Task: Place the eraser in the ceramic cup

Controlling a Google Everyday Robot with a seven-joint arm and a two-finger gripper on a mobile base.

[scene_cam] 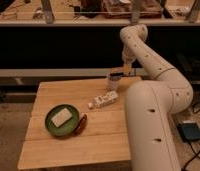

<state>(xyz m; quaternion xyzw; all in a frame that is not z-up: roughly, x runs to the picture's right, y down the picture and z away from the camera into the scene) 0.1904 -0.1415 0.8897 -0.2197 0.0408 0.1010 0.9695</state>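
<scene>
Gripper [124, 69] hung just above & right of the cup [114, 81]; eraser [116, 73] sat at cup's top. Can't tell its grip.

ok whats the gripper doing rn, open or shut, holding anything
Gripper: just above the ceramic cup at the table's far edge; whether it is open or shut, or holds anything, cannot be told.

Dim warm light from above; dark band behind bench [53, 145]; soft overall blur; end effector [124, 71] at 1 o'clock over bench's far edge.
</scene>
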